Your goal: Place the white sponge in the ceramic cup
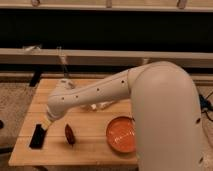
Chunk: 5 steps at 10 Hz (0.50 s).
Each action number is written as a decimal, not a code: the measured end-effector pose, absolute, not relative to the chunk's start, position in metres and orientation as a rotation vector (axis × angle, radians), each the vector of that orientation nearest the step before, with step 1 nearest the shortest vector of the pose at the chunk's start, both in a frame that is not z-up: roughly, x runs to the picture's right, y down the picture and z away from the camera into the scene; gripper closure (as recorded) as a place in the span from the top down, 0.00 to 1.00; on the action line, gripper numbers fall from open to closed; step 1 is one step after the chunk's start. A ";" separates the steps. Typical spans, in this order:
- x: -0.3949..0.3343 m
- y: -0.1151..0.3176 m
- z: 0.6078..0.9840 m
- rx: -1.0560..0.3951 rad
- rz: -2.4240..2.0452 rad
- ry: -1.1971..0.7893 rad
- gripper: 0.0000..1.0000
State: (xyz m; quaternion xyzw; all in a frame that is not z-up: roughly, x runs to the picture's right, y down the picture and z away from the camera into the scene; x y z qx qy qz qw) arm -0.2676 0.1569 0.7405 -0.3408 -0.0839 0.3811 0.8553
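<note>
Gripper [45, 124] low over the table's [90, 147] left end, beside a black block [37, 136]; its state cannot be told. Pale shape [98, 106] under the arm [100, 90]: sponge or cup, not distinguishable.

Stretching the white arm [102, 91] leftward from the bulky shoulder [167, 105], angling the wrist [59, 102] downward, hanging the gripper [45, 123] low at far left.
</note>
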 end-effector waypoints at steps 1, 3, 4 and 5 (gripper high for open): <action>-0.267 0.157 0.741 -0.716 0.801 -0.176 0.76; -0.267 0.157 0.741 -0.713 0.798 -0.178 0.76; -0.267 0.153 0.743 -0.697 0.792 -0.184 0.76; -0.269 0.143 0.751 -0.673 0.774 -0.198 0.76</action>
